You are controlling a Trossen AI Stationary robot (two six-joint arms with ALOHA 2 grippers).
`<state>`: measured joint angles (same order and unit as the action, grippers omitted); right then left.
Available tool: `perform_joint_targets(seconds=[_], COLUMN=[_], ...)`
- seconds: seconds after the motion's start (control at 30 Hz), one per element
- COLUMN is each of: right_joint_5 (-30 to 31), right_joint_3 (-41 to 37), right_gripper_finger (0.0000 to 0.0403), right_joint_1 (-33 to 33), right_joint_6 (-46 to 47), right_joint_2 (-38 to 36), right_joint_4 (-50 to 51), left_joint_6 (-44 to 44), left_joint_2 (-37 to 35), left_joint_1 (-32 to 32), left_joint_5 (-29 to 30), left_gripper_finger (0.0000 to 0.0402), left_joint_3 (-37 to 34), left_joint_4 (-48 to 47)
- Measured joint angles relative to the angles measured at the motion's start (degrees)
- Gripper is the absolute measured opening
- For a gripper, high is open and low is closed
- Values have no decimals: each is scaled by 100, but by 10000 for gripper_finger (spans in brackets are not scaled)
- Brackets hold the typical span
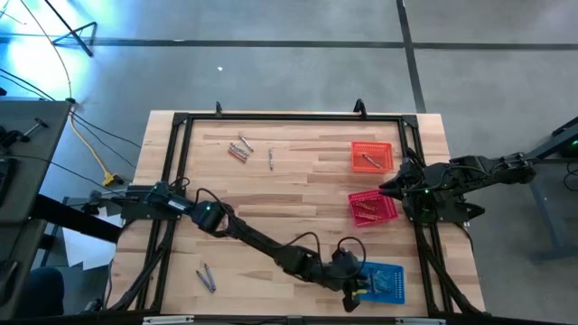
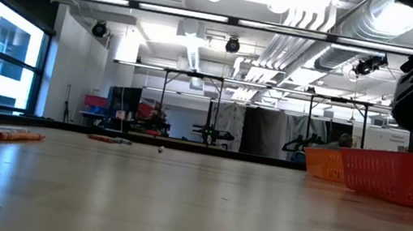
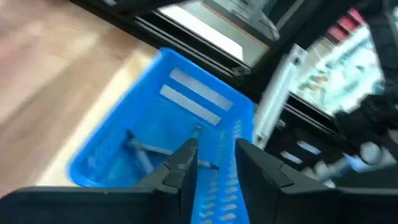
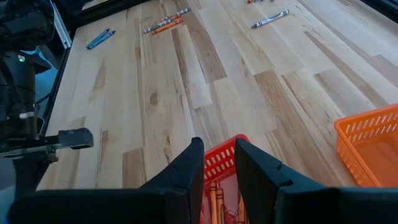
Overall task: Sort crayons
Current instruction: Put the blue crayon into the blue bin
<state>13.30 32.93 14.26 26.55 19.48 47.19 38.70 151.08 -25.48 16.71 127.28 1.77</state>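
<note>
Crayons (image 3: pixel 144 149) lie in blue basket (image 3: pixel 186 112) — left hand (image 3: pixel 216 163) above.

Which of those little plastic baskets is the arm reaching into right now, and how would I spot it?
Start at the wooden table and find the near edge on the right, where the left arm stretches across. There sits the blue basket, with the left gripper open just above its rim and grey crayons inside. The other two baskets, orange and red, stand farther back.

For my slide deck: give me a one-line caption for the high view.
Left gripper over the blue basket; right gripper beside the red basket; loose crayons remain.
</note>
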Motion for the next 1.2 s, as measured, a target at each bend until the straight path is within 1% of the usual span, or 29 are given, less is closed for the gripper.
perform_joint_targets(seconds=[0.1, 0.17, 0.23, 0.27, 0.33, 0.43, 0.53, 0.6, 0.7, 0.77, 0.8, 0.87, 1.03, 1.1, 1.17, 1.2], right_joint_5=[0, 0, -7, -22, -35, -37, -37, -36, 18, 20, 20, 22, 12, 11, 9, 9], right_joint_3=[0, 0, 0, 0, 0, 0, 0, 0, 0, 0, 0, 0, 0, 0, 0, 0], right_gripper_finger=[84, 84, 84, 84, 84, 84, 84, 84, 84, 84, 84, 84, 84, 84, 84, 84], right_joint_1=[-2, 0, -1, -1, 0, -2, -1, 0, -2, -1, -1, -1, 0, -2, -2, 0], right_joint_6=[1, 1, 1, 1, 6, 41, 36, 21, 21, 44, 43, 43, 43, 43, 43, 43], right_joint_2=[-1, -1, -1, -1, 1, 0, -1, 1, 1, -1, 1, 3, 3, 5, 5, 5], right_joint_4=[-1, 1, 12, 17, 17, 21, 19, 21, 12, 12, 16, 24, 38, 37, 39, 39], left_joint_6=[-139, -178, -145, -81, 98, 648, 1491, 2158, 3096, 3600, 3826, 4088, 4961, 5168, 5329, 5450], left_joint_2=[-76, -193, -382, -488, -742, -1136, -1439, -1537, -1603, -1625, -1625, -1623, -1660, -1633, -1636, -1642], left_joint_1=[7, 9, 14, 19, 29, 29, -45, -146, -380, -544, -632, -799, -1147, -1239, -1289, -1293], left_joint_5=[-398, -538, -575, -576, -547, -302, 16, 130, 128, 28, -36, -152, -129, -124, -24, 147], left_gripper_finger=[100, 96, 90, 88, 84, 78, 75, 74, 74, 74, 74, 74, 74, 74, 74, 74], left_joint_3=[-4, -7, -4, -4, 2, 2, 9, 6, 2, 2, 2, -53, -178, -201, -203, -201], left_joint_4=[-65, -160, -591, -968, -1959, -3704, -5611, -6872, -8253, -8957, -9163, -9174, -9186, -9171, -9174, -9183])
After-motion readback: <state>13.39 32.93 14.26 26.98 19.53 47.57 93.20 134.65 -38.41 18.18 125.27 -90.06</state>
